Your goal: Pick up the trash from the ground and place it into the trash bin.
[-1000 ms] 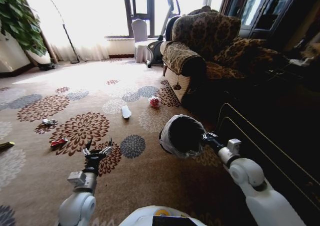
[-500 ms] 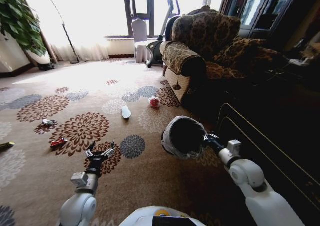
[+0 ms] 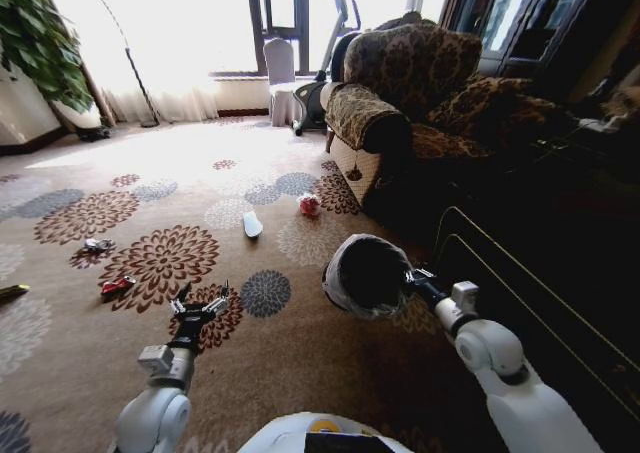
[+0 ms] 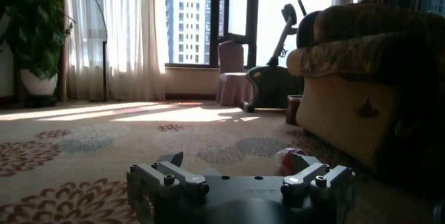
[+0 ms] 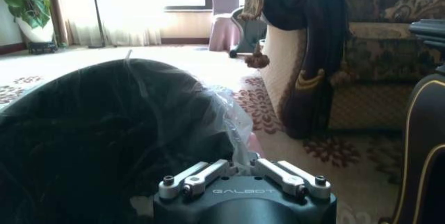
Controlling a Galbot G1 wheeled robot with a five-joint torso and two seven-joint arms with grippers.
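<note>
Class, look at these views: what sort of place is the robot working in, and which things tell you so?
Most likely a home living room: a patterned armchair, a floral carpet, a potted plant by curtained windows, and an exercise bike behind.

head cam high, looks down; wrist cams low, both facing window side.

Ahead of the left gripper (image 3: 199, 302), which hangs spread wide above the carpet (image 3: 290, 373), the floor is open. Small litter lies scattered farther out. The right gripper (image 3: 410, 276) is closed on the trash bin (image 3: 362, 273), and an armchair (image 3: 400, 103) blocks the space beyond.
</note>
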